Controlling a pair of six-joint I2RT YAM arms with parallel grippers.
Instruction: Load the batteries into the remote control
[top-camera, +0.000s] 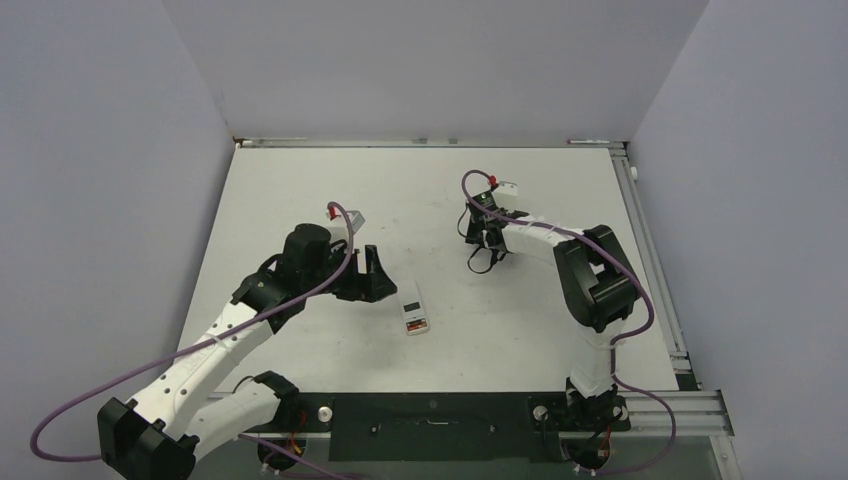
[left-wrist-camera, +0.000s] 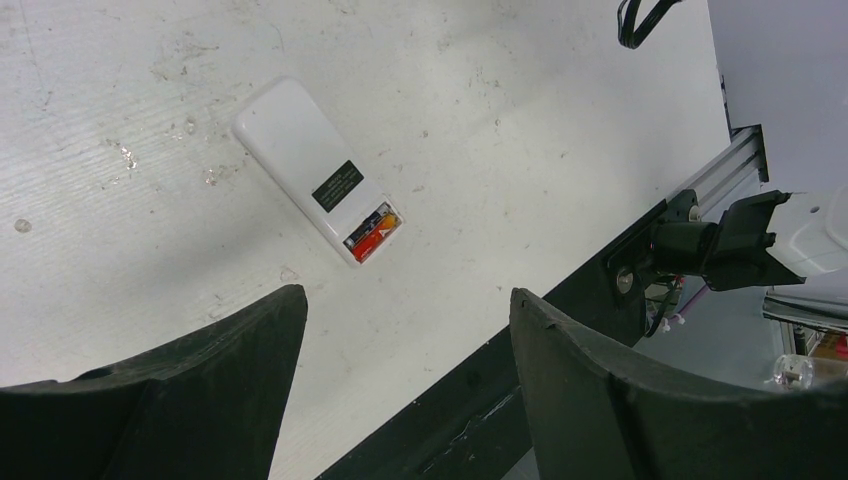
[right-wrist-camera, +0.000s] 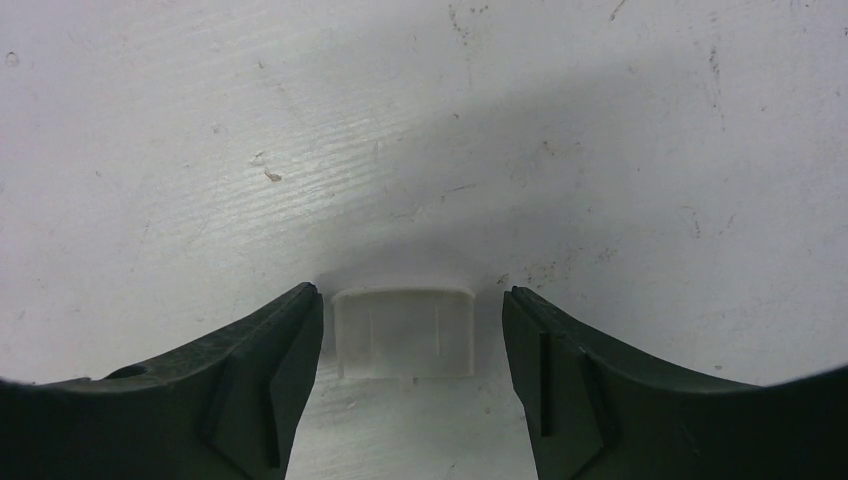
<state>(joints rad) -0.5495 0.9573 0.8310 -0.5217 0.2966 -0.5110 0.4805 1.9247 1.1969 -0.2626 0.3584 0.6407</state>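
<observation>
The white remote control (top-camera: 412, 308) lies back up on the table, also in the left wrist view (left-wrist-camera: 310, 165). Its recess at the near end is uncovered and holds the batteries (left-wrist-camera: 372, 230), one reddish-orange, the other darker beside it. My left gripper (top-camera: 375, 275) is open and empty (left-wrist-camera: 407, 300), hovering just left of the remote. My right gripper (top-camera: 486, 258) is open (right-wrist-camera: 412, 295), low over the table, with its fingers on either side of a small white plastic cover (right-wrist-camera: 403, 333), not touching it.
The black front rail (left-wrist-camera: 520, 390) runs along the table's near edge. An aluminium rail (top-camera: 655, 270) borders the right side. Grey walls close in the left, back and right. The right arm's purple cable (top-camera: 470, 185) loops above its wrist.
</observation>
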